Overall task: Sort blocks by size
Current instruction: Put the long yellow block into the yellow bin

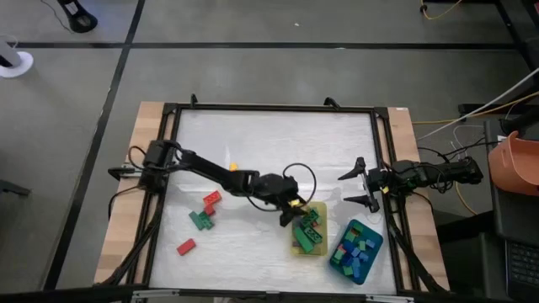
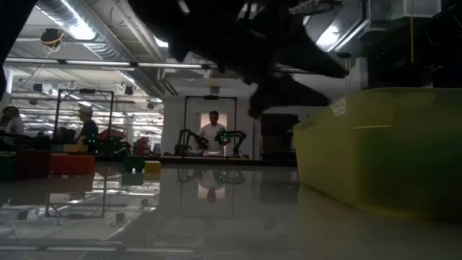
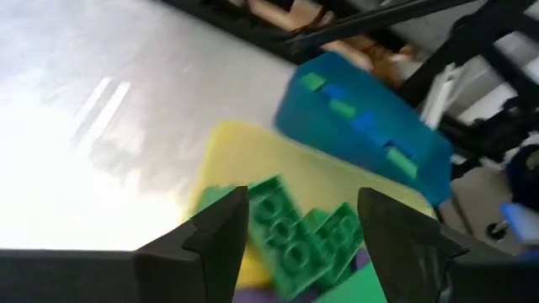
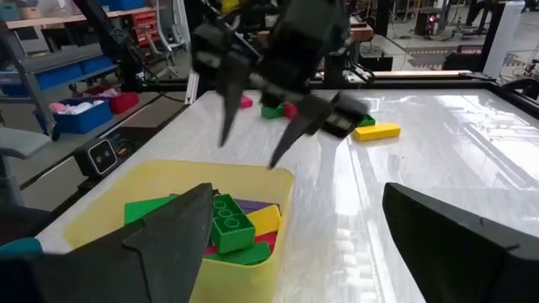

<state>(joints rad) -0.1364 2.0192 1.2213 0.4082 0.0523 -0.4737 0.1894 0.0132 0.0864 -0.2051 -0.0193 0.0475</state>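
My left gripper (image 1: 291,215) hangs open and empty just above the far-left rim of the yellow tray (image 1: 296,244). The tray holds green, purple, red and yellow long bricks (image 3: 295,231). In the right wrist view the left gripper (image 4: 250,150) hovers over the tray's far rim (image 4: 253,172). The teal tray (image 1: 356,251) holds small blue and green blocks. Loose on the table lie a red brick (image 1: 210,199), a green brick (image 1: 202,220), another red brick (image 1: 186,247) and a yellow one (image 1: 232,166). My right gripper (image 1: 348,187) waits open at the table's right side.
The two trays stand side by side at the near right, and the yellow tray's wall (image 2: 382,152) fills the right of the low view. A black frame (image 1: 269,108) rims the table. People and other robot stations show in the room behind (image 2: 213,133).
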